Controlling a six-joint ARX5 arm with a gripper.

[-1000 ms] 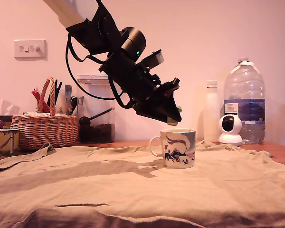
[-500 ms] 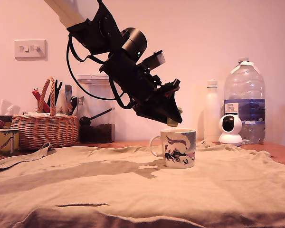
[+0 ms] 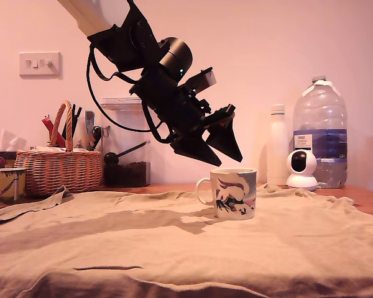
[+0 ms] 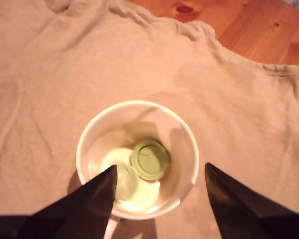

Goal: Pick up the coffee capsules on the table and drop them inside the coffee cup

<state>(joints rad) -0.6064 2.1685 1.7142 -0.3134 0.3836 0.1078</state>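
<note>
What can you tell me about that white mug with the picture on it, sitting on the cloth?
The white ceramic mug with a dark blue, black and pink illustration stands upright on the wrinkled tan cloth, its loop handle toward the exterior view's left. Its wall looks glossy. The wrist view shows inside: a pale green capsule lies on the bottom, with its shadow beside it. The black gripper hangs just above the rim, jaws open, not touching it.

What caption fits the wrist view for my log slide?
Open gripper above the white coffee cup, with a pale green capsule inside, on the tan cloth.
</note>
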